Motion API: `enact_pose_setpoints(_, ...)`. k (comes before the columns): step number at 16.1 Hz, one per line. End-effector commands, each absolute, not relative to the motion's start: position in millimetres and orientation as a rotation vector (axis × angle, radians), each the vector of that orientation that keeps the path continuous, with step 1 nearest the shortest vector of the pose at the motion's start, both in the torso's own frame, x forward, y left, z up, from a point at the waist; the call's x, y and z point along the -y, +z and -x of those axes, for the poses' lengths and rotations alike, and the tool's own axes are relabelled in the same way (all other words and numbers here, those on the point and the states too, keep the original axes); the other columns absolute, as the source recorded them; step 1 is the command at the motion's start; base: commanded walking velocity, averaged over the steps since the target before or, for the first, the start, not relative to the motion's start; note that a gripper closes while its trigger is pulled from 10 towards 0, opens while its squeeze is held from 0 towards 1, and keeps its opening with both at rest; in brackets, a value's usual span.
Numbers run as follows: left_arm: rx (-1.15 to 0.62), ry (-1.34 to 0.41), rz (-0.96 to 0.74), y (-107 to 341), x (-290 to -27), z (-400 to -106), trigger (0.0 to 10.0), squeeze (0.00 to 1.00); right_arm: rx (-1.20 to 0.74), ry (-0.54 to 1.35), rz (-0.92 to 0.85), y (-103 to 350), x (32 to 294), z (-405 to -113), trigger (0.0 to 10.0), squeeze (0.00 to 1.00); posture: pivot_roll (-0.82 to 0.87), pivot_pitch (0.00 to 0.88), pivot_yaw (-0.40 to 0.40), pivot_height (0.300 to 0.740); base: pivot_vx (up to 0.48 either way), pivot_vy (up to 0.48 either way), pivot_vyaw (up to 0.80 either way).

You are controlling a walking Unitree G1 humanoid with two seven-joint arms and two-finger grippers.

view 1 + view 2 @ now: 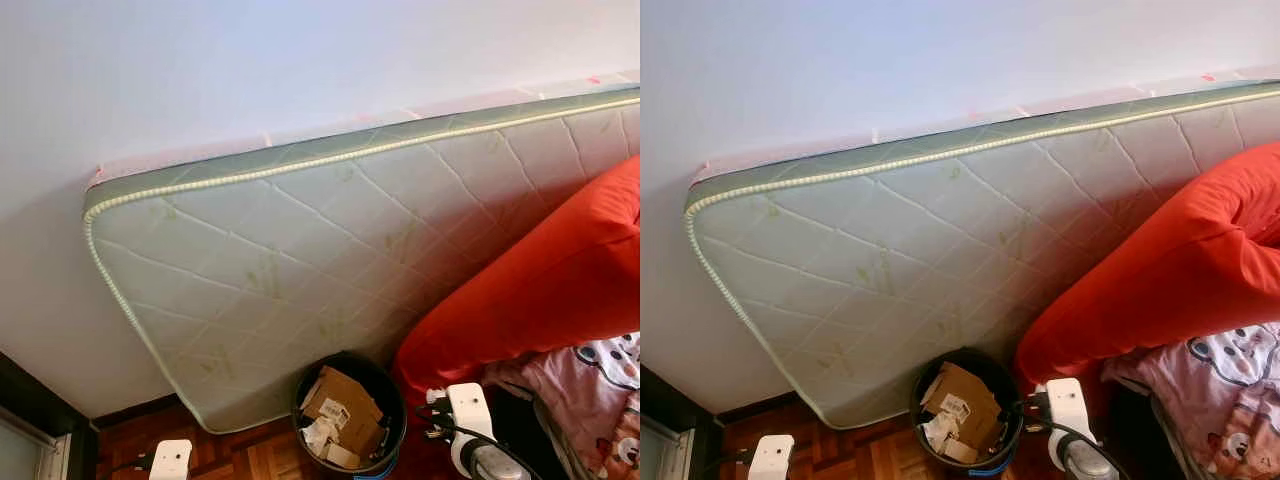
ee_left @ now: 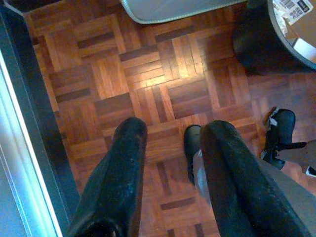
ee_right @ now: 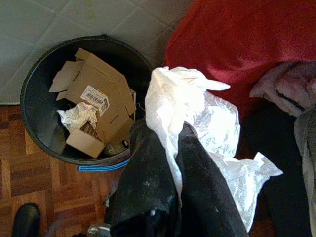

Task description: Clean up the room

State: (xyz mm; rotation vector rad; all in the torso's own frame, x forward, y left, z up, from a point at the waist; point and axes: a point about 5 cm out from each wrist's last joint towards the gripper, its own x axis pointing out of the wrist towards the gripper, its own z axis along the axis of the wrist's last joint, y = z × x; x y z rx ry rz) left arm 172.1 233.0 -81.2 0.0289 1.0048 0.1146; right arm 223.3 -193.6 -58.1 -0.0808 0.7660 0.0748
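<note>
A black round trash bin (image 1: pixel 350 415) stands on the wood floor at the foot of a leaning mattress. It holds flattened cardboard (image 3: pixel 98 106) with a label and crumpled paper. My right gripper (image 3: pixel 165 133) is shut on a crumpled clear plastic bag (image 3: pixel 197 118), held beside the bin's rim (image 3: pixel 44 143), over the edge of the red cloth. The right arm (image 1: pixel 470 425) is at the bin's right. My left gripper (image 2: pixel 168 133) hangs open over bare parquet, with nothing between its fingers (image 2: pixel 126 163). The left arm (image 1: pixel 170 460) is low at the left.
A quilted mattress (image 1: pixel 330 260) leans on the pale wall. A red cover (image 1: pixel 540 290) and patterned bedding (image 1: pixel 600 400) lie at the right. A dark door frame (image 2: pixel 29 128) borders the parquet floor (image 2: pixel 123 74) at the left. A small black object (image 2: pixel 281 133) lies on the floor.
</note>
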Motion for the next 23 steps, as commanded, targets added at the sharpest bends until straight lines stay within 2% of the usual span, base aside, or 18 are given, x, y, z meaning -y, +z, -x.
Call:
enact_pose_setpoints(1, -1.006, 0.123, -0.029, -81.8, -232.9, -171.0, 10.0, 0.00, -0.735, 0.091, 0.093, -54.8, 193.9, -227.1, 10.0, 0.00, 0.01, 0.000, -0.014, 0.740, 0.000, 0.000, 0.00)
enact_pose_setpoints(5, -1.000, 0.125, -0.023, -81.5, -232.6, -171.5, 10.0, 0.00, -0.730, 0.061, 0.065, -55.1, 194.9, -226.3, 10.0, 0.00, 0.01, 0.000, -0.016, 0.740, 0.000, 0.000, 0.00)
enact_pose_setpoints(6, -0.998, 0.126, -0.022, -81.5, -232.4, -171.7, 10.0, 0.00, -0.750, -0.056, 0.006, -58.3, 199.4, -222.0, 10.0, 0.00, 0.01, 0.000, -0.016, 0.740, 0.000, 0.000, 0.00)
enact_pose_setpoints(11, -0.996, 0.128, -0.021, -81.3, -232.6, -172.0, 10.0, 0.00, -0.805, -0.225, -0.090, -64.7, 203.6, -213.4, 10.0, 0.00, 0.01, 0.000, -0.017, 0.740, 0.000, 0.000, 0.00)
enact_pose_setpoints(13, -0.992, 0.127, -0.014, -81.2, -232.2, -172.4, 10.0, 0.00, -0.889, -0.210, -0.059, -68.8, 203.6, -209.4, 10.0, 0.00, 0.01, 0.000, -0.018, 0.740, 0.000, 0.000, 0.00)
enact_pose_setpoints(18, -0.996, 0.125, -0.015, -81.4, -231.8, -172.1, 10.0, 0.00, -0.927, -0.099, 0.024, -68.6, 202.1, -211.0, 10.0, 0.00, 0.02, 0.000, -0.018, 0.740, 0.000, 0.000, 0.00)
enact_pose_setpoints(19, -0.997, 0.124, -0.014, -81.5, -231.7, -172.1, 10.0, 0.00, -0.925, -0.062, 0.070, -67.5, 202.1, -212.7, 10.0, 0.00, 0.02, 0.000, -0.018, 0.740, 0.000, 0.000, 0.80)
enact_pose_setpoints(23, -0.999, 0.120, -0.016, -81.6, -231.7, -171.7, 10.0, 0.00, -0.931, -0.063, 0.073, -67.7, 202.0, -212.5, 10.0, 0.00, 0.02, 0.000, -0.016, 0.740, 0.266, 0.000, 0.80)
